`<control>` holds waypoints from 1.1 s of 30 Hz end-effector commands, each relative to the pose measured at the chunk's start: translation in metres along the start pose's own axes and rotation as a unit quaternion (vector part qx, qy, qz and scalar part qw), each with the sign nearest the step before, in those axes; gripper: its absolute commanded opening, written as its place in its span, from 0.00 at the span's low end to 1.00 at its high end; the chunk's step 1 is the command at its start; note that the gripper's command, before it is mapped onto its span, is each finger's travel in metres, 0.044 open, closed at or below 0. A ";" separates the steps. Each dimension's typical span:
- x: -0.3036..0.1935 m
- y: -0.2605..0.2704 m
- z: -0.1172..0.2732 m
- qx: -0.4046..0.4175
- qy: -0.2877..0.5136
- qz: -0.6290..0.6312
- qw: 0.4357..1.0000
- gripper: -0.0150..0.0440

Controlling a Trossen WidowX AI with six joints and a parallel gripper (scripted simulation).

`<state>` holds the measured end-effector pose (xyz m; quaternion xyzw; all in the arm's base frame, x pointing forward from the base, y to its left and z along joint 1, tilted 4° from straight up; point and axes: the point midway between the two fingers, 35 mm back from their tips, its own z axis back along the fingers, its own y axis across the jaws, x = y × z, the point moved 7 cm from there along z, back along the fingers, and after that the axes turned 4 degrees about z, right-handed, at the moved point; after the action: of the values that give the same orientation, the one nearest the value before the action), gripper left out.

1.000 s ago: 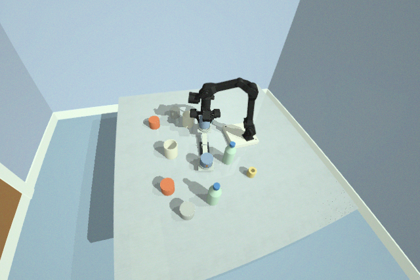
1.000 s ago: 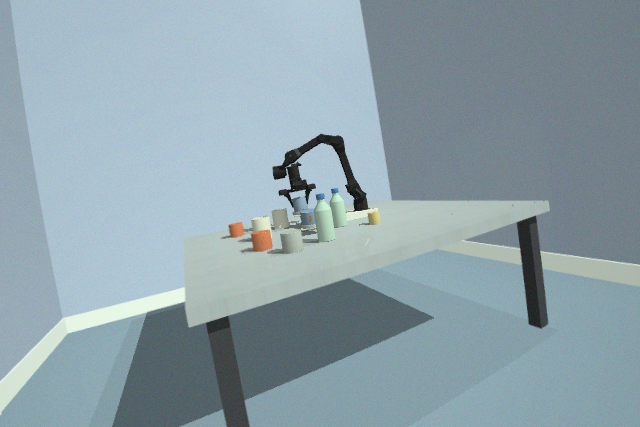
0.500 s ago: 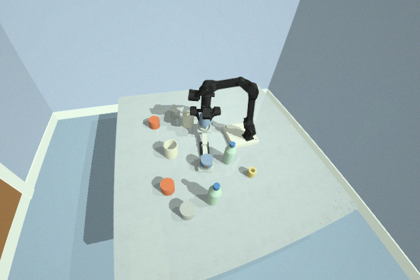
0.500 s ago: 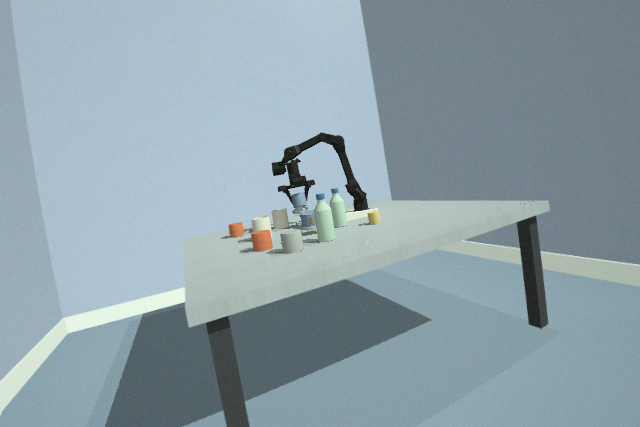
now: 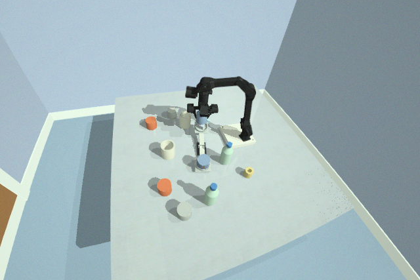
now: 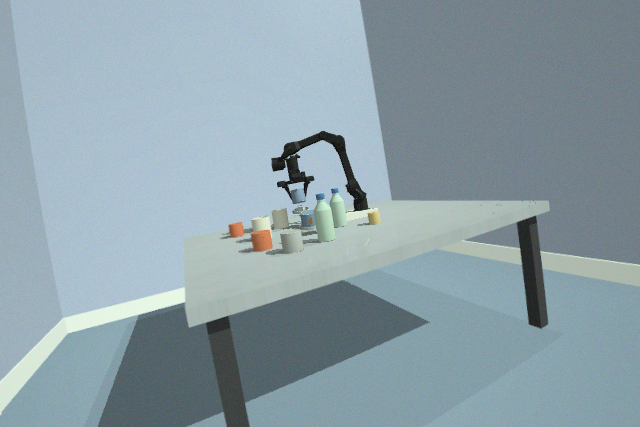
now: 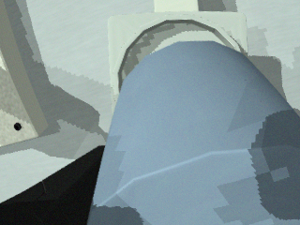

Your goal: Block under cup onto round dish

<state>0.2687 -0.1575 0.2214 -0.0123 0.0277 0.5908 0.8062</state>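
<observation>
Clamped on a blue cup, the gripper sits just above centre in the top view. The cup hangs directly below its body, over the upper end of the balance, whose long axis runs nearly straight up and down the frame. The second cup stands on the lower end.

In the exterior view, left of the arm's base, the held cup is nearly upright between the fingers and clear of the balance; a green bottle partly covers the second cup.

At the wrist, the held cup fills the centre and lower right, cut off below, hiding much of the balance's ring. One black finger shows lower left. I can't make out the block.
</observation>
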 end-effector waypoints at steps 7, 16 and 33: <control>0.000 0.002 0.019 -0.009 0.003 -0.003 1.000 0.25; 0.001 0.005 0.030 -0.009 0.003 -0.003 1.000 0.25; 0.001 0.005 0.029 -0.001 0.000 0.000 1.000 0.25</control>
<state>0.2647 -0.1531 0.2510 -0.0133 0.0273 0.5909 0.8062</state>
